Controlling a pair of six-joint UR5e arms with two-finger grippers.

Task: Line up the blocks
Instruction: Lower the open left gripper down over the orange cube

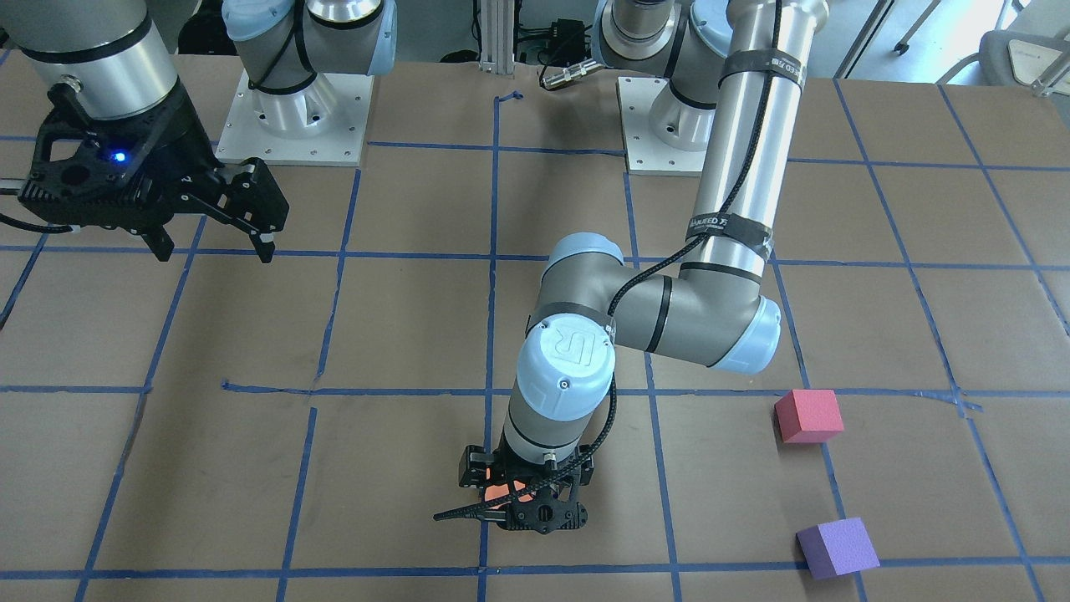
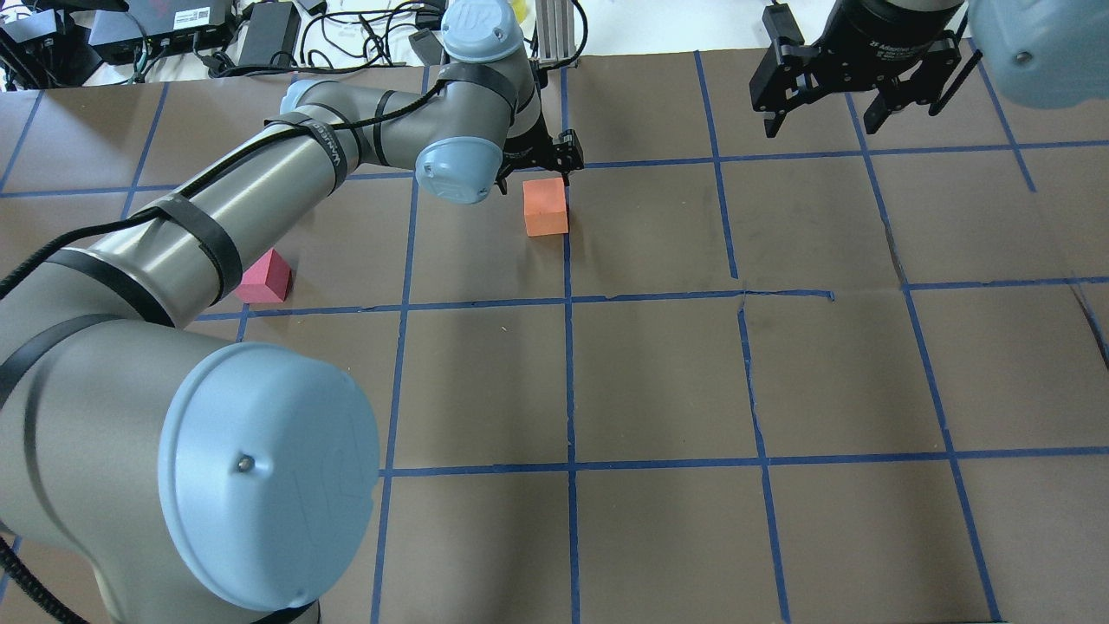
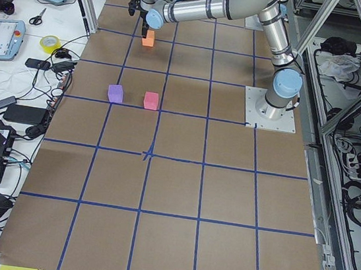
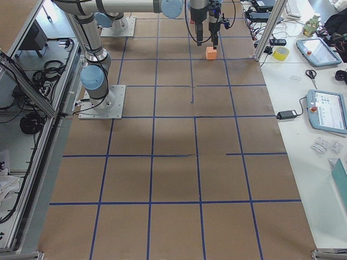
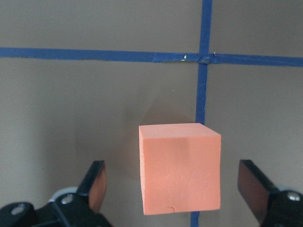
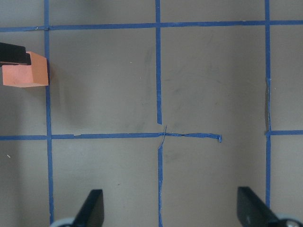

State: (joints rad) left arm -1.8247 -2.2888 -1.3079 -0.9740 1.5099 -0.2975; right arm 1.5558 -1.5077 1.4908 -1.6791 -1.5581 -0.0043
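The orange block [image 2: 546,208] sits on the table by a blue tape line. My left gripper [image 2: 539,176] hovers just over it, open. In the left wrist view the orange block [image 5: 180,168] lies between the fingers [image 5: 96,182] with a gap on each side. The pinkish-red block [image 1: 807,415] and the purple block [image 1: 837,548] sit apart from it, on my left side. My right gripper [image 2: 853,82] is open and empty, high over the far right of the table. The right wrist view shows the orange block [image 6: 26,71] at its left edge.
The brown table [image 2: 658,373] carries a grid of blue tape lines. Both arm bases [image 1: 292,125] stand on white plates at the robot's edge. Cables and power units [image 2: 199,26] lie beyond the far edge. Tablets and tape rolls [image 3: 46,43] sit on a side bench.
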